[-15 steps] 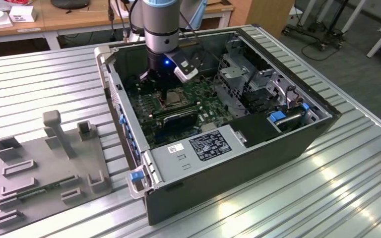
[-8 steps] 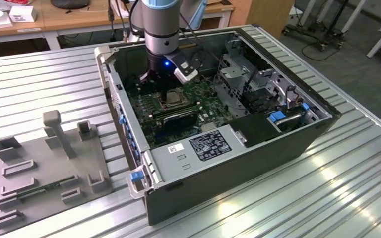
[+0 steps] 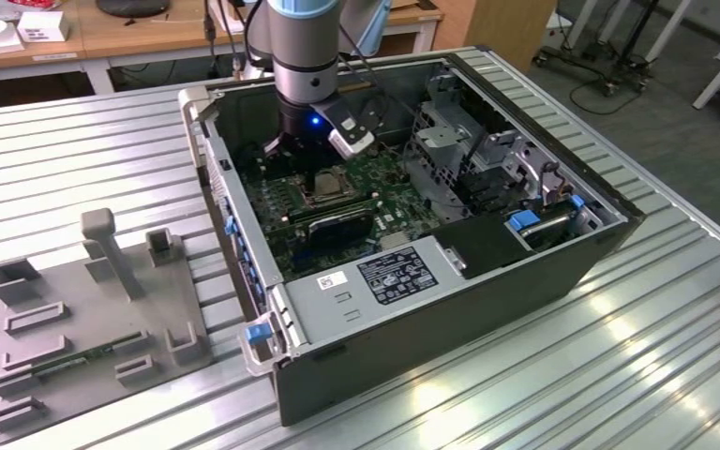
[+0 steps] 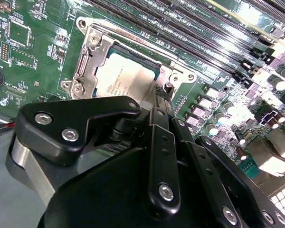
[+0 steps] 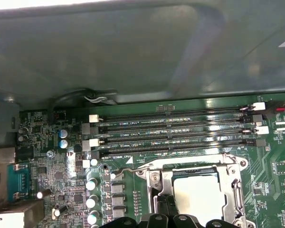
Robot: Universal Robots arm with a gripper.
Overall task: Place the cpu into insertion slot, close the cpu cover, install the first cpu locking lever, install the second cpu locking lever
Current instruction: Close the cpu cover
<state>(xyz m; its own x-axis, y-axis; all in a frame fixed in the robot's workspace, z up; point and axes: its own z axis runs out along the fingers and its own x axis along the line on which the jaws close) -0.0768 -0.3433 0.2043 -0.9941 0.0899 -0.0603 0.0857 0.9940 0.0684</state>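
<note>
The cpu (image 4: 122,78) lies flat in the insertion slot (image 3: 326,187) on the green motherboard, its silver-grey top showing in both wrist views (image 5: 199,194). The cpu cover (image 4: 91,47), a silvery frame, lies down around the chip, and its rim (image 5: 162,179) borders the chip's edge. A thin metal locking lever (image 5: 128,169) runs along the side of the socket nearest the memory slots. My gripper (image 4: 164,91) hangs just above one edge of the socket, its black fingers together and shut, with nothing visible between them. In the exterior view the arm reaches straight down into the open computer case (image 3: 585,253).
Long black memory slots (image 5: 175,130) run beside the socket. Capacitors (image 5: 92,187) stand near its other side. The case walls and a metal drive cage (image 3: 460,150) close in around the board. A grey fixture plate (image 3: 97,328) lies on the ribbed table at the exterior view's left.
</note>
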